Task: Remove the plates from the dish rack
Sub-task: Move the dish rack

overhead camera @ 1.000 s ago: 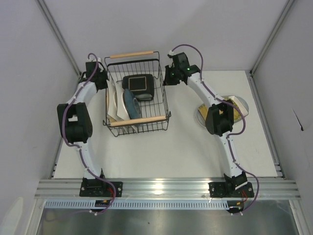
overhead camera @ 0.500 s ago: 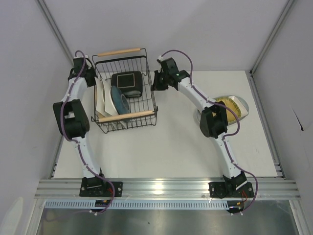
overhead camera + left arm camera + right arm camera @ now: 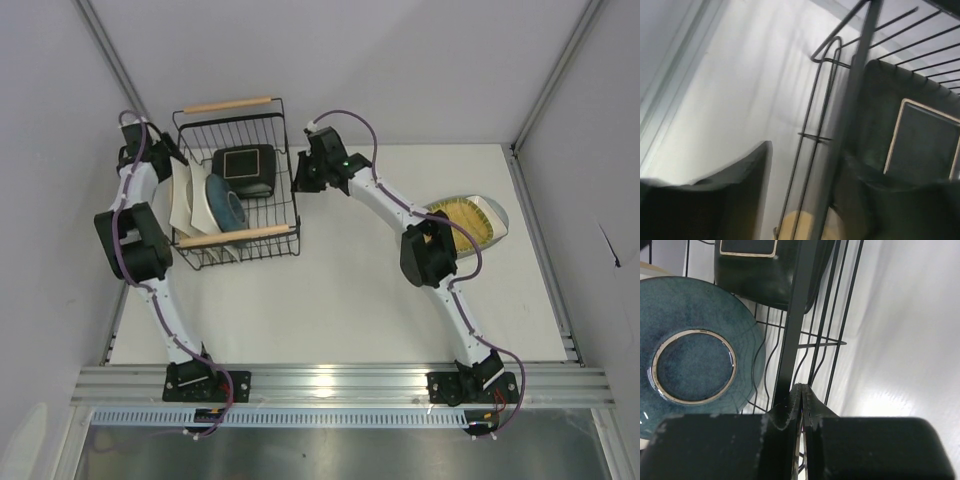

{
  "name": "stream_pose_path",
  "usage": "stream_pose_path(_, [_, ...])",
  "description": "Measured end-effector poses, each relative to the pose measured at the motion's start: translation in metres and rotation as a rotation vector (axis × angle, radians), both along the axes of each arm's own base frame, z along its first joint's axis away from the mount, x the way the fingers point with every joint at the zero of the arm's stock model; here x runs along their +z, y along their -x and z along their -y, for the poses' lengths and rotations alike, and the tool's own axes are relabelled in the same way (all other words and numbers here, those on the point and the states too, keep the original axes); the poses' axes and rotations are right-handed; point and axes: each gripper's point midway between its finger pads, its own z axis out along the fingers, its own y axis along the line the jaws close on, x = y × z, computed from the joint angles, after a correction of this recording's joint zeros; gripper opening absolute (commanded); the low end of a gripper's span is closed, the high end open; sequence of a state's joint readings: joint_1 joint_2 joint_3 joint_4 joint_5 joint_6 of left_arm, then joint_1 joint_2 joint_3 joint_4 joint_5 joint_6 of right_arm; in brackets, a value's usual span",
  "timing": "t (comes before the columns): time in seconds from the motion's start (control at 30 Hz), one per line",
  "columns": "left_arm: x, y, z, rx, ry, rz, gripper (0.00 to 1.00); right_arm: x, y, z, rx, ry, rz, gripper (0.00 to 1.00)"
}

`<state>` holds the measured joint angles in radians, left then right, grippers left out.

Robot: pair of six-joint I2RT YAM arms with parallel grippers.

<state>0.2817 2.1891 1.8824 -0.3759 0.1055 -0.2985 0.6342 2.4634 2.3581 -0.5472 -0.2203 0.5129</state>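
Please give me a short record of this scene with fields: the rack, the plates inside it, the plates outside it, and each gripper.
dish rack: black wire, wooden handles, far-left part of the table
plates in rack: square teal plate, round teal plate, white plates
plates outside: mustard ribbed plate on a paler plate, right side
left gripper: open, rack's wire wall between its fingers
right gripper: shut on the rack's right wall

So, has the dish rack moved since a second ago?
Yes. The dish rack has slid left, away from the stacked plates, which sit unmoved at the right.
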Motion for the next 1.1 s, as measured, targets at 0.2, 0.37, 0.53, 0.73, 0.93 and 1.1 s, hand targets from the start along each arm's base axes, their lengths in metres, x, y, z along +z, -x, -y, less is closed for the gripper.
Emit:
stream_pose_path(0.2, [-0.005, 0.017, -0.034, 0.1, 0.056, 0.003, 0.98, -0.002, 0.016, -0.023, 0.019, -0.032, 0.011, 0.06])
stream_pose_path(0.37, [-0.003, 0.027, -0.044, 0.149, 0.054, 0.001, 1.0, -0.001, 0.032, -0.037, 0.036, -0.048, 0.019, 0.06])
stream_pose_path(0.53, [-0.007, 0.033, -0.041, 0.167, 0.061, -0.016, 1.0, -0.002, 0.045, -0.046, 0.054, -0.059, 0.016, 0.06])
stream_pose_path(0.73, [-0.007, 0.055, -0.044, 0.234, 0.058, -0.03, 1.0, -0.003, 0.062, -0.046, 0.058, -0.079, 0.004, 0.06])
stream_pose_path(0.93, [-0.007, 0.076, -0.046, 0.287, 0.059, -0.053, 1.0, -0.003, 0.07, -0.046, 0.055, -0.1, -0.001, 0.06])
stream_pose_path(1.1, [0.0, 0.085, -0.05, 0.331, 0.04, -0.036, 1.0, -0.003, 0.074, -0.047, 0.055, -0.121, -0.007, 0.07])
